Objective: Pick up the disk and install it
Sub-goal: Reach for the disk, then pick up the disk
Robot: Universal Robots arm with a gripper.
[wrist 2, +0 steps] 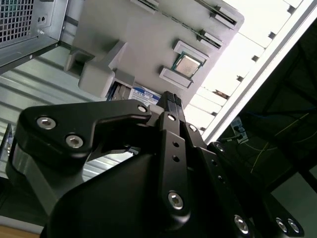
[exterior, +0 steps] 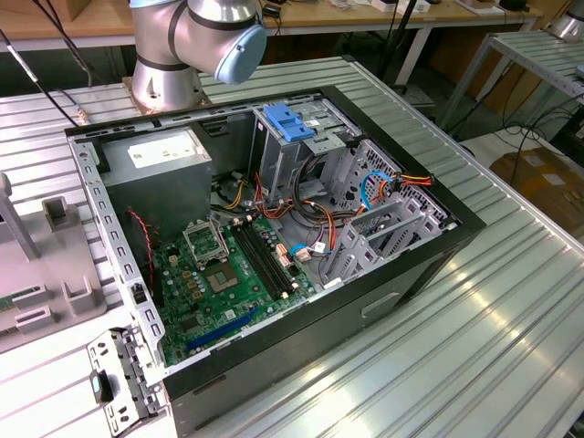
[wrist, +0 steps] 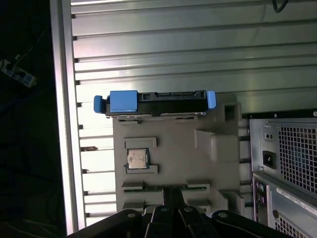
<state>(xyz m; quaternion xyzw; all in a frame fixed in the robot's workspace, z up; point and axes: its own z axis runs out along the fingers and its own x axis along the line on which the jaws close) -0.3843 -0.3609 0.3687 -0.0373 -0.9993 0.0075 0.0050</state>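
First wrist view, disk (wrist: 156, 103) on edge on grey fixture (wrist: 198, 166)

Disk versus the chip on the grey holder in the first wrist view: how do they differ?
The disk is long and dark with light-blue plastic at its ends; the chip is small, square and silvery. The disk appears to stand on its long edge across one end of the grey holder; the chip lies flat in a square recess nearer the middle. Both sit in the same holder, outside the computer case.
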